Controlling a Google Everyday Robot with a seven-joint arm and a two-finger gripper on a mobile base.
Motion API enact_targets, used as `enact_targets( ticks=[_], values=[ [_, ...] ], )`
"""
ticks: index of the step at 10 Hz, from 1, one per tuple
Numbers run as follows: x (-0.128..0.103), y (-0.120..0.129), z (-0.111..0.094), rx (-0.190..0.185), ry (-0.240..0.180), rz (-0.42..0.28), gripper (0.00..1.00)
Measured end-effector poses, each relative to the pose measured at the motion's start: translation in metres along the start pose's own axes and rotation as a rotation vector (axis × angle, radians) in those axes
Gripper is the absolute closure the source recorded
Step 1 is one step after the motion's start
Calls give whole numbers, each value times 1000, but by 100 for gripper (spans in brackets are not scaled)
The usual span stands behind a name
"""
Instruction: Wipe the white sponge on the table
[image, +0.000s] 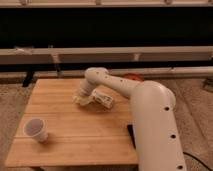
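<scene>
Dark wall and pale horizontal rails sit behind the table (60, 125), a light plank top; we see a white cup (36, 129) near the front-left corner, well left of and nearer the camera than the fingers; the gripper (81, 99) is low over the table's far middle, at the end of the white arm (150, 120); the white sponge (80, 100) lies right at the fingers, touching the wood; we cannot tell whether they grip it; a whitish packet (103, 98) lies just right of them.
</scene>
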Motion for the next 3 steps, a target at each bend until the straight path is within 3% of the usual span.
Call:
enact_targets(
  ticks=[3],
  values=[
    [-24,-25,10,-15,5,-32,100]
  ],
)
